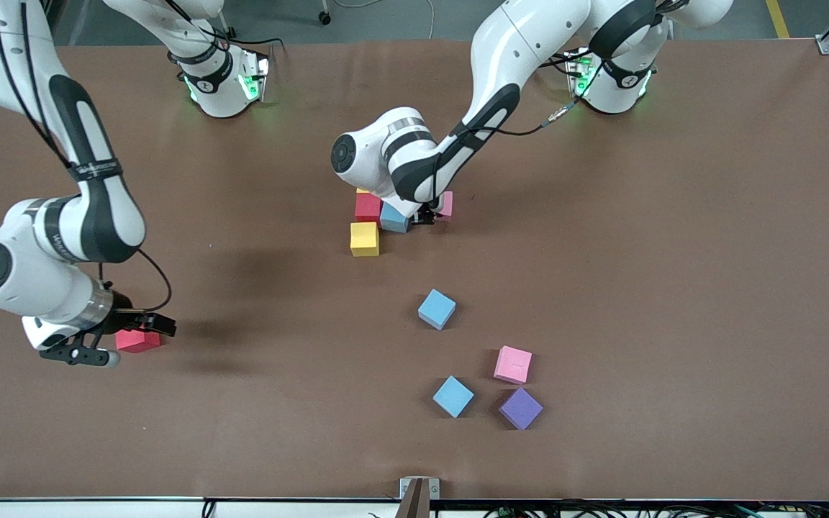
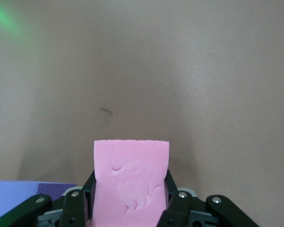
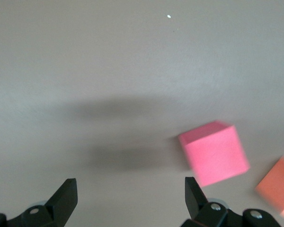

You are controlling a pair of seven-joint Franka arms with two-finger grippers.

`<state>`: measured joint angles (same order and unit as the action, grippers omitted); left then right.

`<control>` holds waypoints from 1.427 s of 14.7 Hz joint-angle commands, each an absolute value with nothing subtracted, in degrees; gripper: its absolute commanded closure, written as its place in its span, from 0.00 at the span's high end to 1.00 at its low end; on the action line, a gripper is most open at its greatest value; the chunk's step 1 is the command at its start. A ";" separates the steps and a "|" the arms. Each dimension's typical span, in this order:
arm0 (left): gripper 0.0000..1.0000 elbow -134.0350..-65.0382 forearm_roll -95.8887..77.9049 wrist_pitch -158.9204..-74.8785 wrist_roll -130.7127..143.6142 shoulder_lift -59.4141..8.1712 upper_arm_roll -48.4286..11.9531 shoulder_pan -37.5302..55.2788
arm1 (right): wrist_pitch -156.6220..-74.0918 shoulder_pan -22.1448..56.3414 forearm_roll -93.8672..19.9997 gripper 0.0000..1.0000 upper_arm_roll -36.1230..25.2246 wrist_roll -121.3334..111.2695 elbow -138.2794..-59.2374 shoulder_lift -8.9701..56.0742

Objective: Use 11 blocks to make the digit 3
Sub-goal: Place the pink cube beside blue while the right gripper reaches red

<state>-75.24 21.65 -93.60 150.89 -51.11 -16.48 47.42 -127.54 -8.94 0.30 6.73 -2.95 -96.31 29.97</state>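
Observation:
My left gripper (image 1: 425,214) (image 2: 131,191) is shut on a pink block (image 1: 445,204) (image 2: 131,172), low at the table's middle. Beside it lie a light blue block (image 1: 394,218), a red block (image 1: 368,207), a yellow block (image 1: 364,239) and, mostly hidden by the arm, another yellow one (image 1: 362,191). Nearer the front camera lie a light blue block (image 1: 436,309), a pink block (image 1: 513,364), a second light blue block (image 1: 452,396) and a purple block (image 1: 520,408). My right gripper (image 1: 123,338) (image 3: 130,184) hangs open with nothing between its fingers, just beside a red block (image 1: 137,339) (image 3: 214,152).
An orange cube (image 3: 277,189) lies close to the red block at the right arm's end; the front view hides it under the arm. A metal bracket (image 1: 419,489) sits at the table's front edge.

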 commanded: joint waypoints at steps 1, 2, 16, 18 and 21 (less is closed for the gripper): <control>0.04 -74.88 24.25 -93.78 151.35 -52.12 -14.42 50.00 | -127.26 -11.24 0.61 1.00 7.65 -14.74 -92.82 34.01; 0.04 -74.80 24.95 -93.69 151.26 -52.12 -13.89 50.71 | -127.27 -11.51 0.70 1.00 7.65 -15.81 -92.64 34.27; 0.04 -71.37 25.58 -97.73 153.89 -51.85 -7.38 55.46 | -127.53 -13.27 3.25 1.00 7.03 -39.20 -86.40 39.02; 0.04 -71.45 25.58 -98.26 154.07 -51.86 -7.38 55.81 | -127.53 -13.27 3.95 1.00 6.94 -39.55 -86.40 39.11; 0.04 -71.46 25.58 -98.35 154.51 -52.12 -7.38 56.34 | -127.53 -13.27 4.39 1.00 6.94 -39.64 -86.31 39.46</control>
